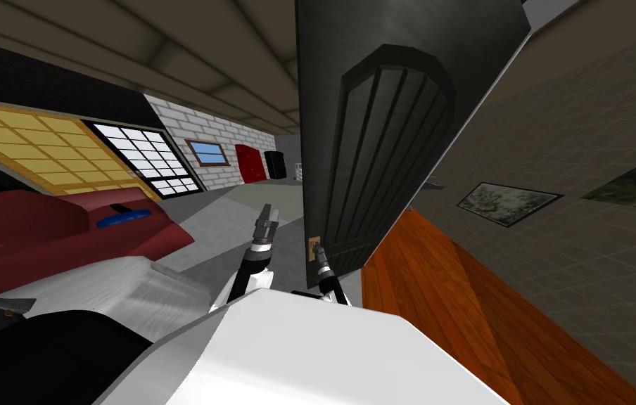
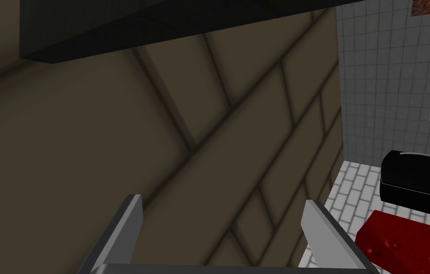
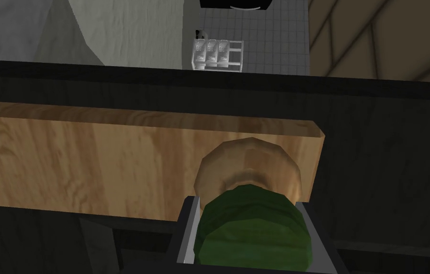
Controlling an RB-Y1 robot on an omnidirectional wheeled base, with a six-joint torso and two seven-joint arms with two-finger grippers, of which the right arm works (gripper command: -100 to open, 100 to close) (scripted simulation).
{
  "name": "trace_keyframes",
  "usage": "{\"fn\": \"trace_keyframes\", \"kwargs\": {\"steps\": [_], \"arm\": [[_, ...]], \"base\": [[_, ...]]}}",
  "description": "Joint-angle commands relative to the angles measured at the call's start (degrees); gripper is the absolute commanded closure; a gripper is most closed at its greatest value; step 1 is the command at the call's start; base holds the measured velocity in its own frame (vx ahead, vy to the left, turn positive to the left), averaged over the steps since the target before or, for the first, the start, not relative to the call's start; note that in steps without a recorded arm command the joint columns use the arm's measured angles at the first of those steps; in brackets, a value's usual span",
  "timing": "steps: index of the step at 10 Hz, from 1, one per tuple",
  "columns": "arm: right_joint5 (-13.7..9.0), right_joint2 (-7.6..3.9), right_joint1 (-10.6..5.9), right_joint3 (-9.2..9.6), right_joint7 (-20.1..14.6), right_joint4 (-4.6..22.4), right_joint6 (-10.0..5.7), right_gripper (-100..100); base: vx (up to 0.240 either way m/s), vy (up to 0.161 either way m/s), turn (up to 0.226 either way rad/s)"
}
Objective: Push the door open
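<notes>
In the head view, the dark door stands just ahead and slightly right of centre. It is angled into the room beyond, so it looks partly swung already. The right gripper is up against the door's near edge, at a small wooden plate low on the door. The left gripper hangs to the left of the door and apart from it, probably kept clear so the door can swing.

In the left wrist view, that gripper's fingers stand wide apart with nothing between them.

In the right wrist view, the right gripper is closed on a round green knob, with its fingers pressing the knob's two sides. Beyond the knob, a wooden collar joins it to the plate, which lies flat on the dark door. Gripping the knob likely gives the arm a firm hold far from the hinges, where a push turns the door most easily. The push appears under way but not finished.
</notes>
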Motion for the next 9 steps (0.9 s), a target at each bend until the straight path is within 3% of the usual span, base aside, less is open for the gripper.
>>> {"fn": "trace_keyframes", "kwargs": {"steps": [1, 2, 5, 7, 9], "arm": [[0.0, 0.0, 0.0, 0.0, 0.0, 0.0, 0.0, 100], [-0.2, -1.42, -0.08, -1.1, 0.2, -0.2, -0.12, 100], [-0.5, -2.33, -0.16, -2.84, 0.4, -0.2, -0.14, 100], [-0.8, -2.02, -0.23, -4.41, 0.5, -0.2, -0.16, 100], [-1.0, -0.74, -0.3, -5.85, 0.6, -0.2, -0.17, 100]], "base": [[0.038, 0.065, -0.028], [0.11, 0.109, -0.063], [0.116, 0.169, -0.097], [0.131, 0.193, -0.102], [0.137, 0.185, -0.11]]}}
